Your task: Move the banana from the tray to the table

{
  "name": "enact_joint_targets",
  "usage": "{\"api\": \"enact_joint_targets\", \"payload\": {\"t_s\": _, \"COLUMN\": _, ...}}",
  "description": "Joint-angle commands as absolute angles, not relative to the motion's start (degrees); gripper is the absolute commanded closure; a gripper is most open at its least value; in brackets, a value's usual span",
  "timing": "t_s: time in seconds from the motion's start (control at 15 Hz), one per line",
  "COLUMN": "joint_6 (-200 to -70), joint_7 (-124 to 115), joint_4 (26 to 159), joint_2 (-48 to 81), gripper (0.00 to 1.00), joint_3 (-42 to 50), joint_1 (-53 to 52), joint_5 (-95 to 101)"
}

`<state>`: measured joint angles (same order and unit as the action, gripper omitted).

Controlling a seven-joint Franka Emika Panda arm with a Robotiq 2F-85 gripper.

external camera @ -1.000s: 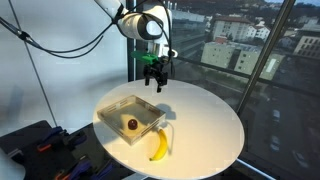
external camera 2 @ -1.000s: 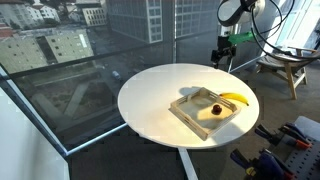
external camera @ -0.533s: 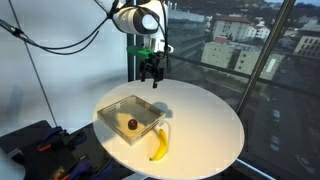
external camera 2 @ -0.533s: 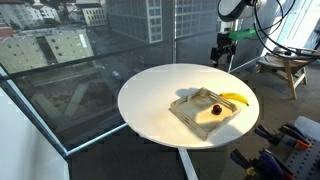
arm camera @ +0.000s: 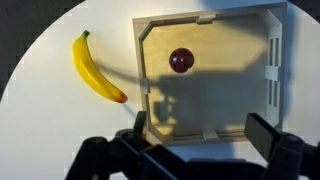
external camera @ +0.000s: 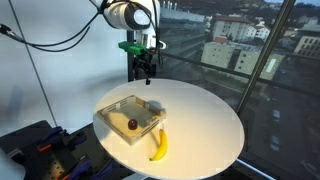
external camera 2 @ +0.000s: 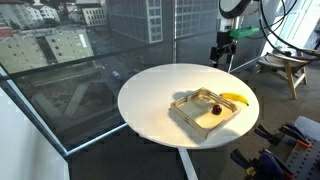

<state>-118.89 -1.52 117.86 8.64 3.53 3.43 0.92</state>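
The yellow banana [external camera: 158, 146] [external camera 2: 232, 99] [arm camera: 97, 68] lies on the round white table [external camera: 205, 120] [arm camera: 40, 120], just outside one wall of the tray. The shallow square tray [external camera: 106, 111] [external camera 2: 186, 103] [arm camera: 140, 70] holds only a small dark reddish round fruit [external camera: 131, 125] [arm camera: 180, 60]. My gripper [external camera: 143, 68] [external camera 2: 222, 52] [arm camera: 203, 130] hangs open and empty high above the table's far edge, well clear of tray and banana. In the wrist view its two fingers frame the tray's near wall from above.
Large windows with a city view stand right behind the table. Dark equipment [external camera: 40, 150] [external camera 2: 285, 150] sits beside the table. A wooden stool [external camera 2: 283, 68] stands behind the arm. Cables [external camera: 60, 45] hang from the arm.
The gripper has drifted sideways along the table's far edge and slightly upward, staying open. Banana, tray and round fruit have not moved.
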Motion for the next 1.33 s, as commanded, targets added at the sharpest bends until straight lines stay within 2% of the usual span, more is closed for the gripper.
{"api": "enact_joint_targets", "payload": {"t_s": 0.0, "joint_6": -117.59, "joint_7": -2.19, "joint_4": 120.86, "joint_2": 4.44, "gripper": 0.00, "joint_3": 2.95, "joint_1": 2.96, "joint_5": -0.28}}
{"api": "enact_joint_targets", "payload": {"t_s": 1.27, "joint_6": -113.02, "joint_7": -1.51, "joint_4": 121.90, "joint_2": -3.35, "gripper": 0.00, "joint_3": 1.96, "joint_1": 2.19, "joint_5": -1.47}}
